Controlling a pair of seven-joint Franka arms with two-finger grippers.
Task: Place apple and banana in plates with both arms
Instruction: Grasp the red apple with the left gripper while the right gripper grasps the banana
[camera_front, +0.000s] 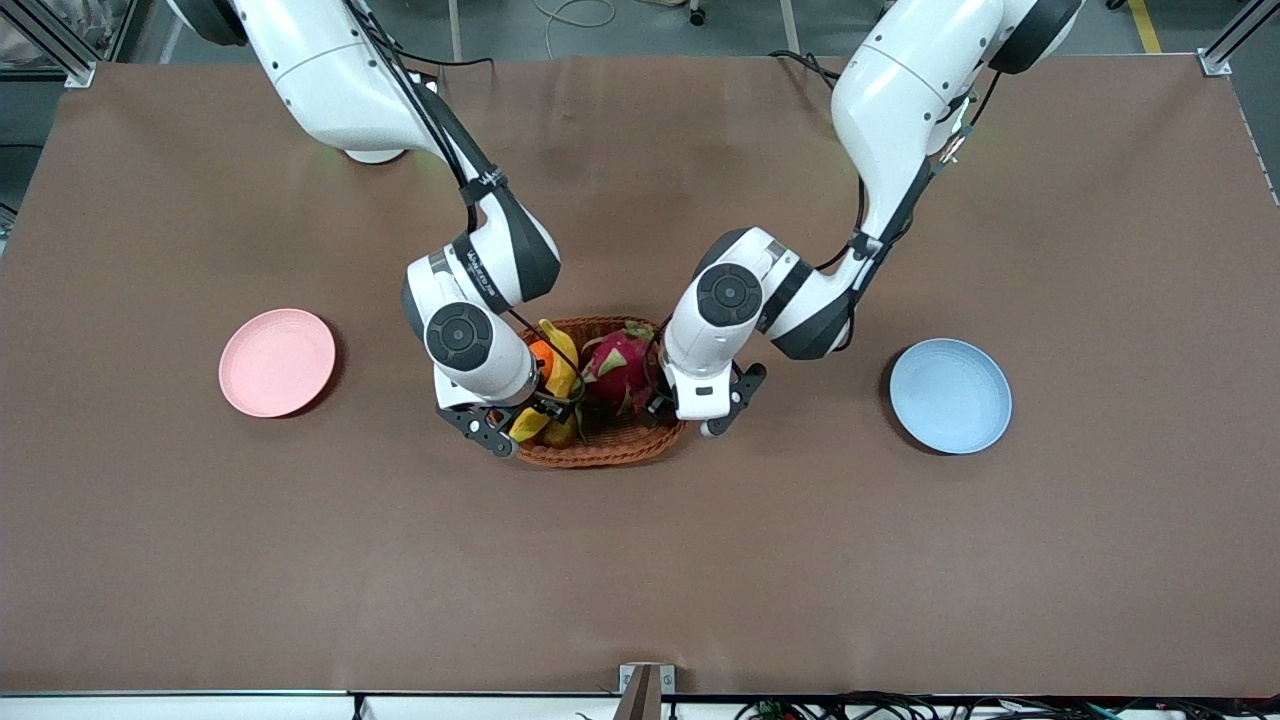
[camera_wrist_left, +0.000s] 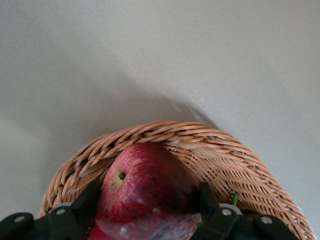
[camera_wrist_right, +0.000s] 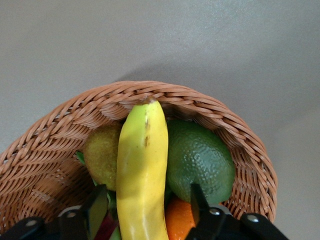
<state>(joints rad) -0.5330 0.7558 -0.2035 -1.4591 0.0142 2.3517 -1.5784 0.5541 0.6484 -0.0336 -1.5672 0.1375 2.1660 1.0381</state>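
Both grippers dip into the wicker basket (camera_front: 600, 445). Left gripper (camera_wrist_left: 150, 210) brackets the apple (camera_wrist_left: 145, 195), right gripper (camera_wrist_right: 145, 210) the banana (camera_wrist_right: 142, 170); whether either grips, I cannot tell. Plates lie at three (camera_front: 950, 395) and nine o'clock (camera_front: 277, 361).

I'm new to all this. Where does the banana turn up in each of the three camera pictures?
Front view: the banana lies in the wicker basket mid-table, partly under the right end effector.
Left wrist view: not in it; only the apple shows.
Right wrist view: centre, running from the bottom edge to the rim.
Shared landmark: the wicker basket.
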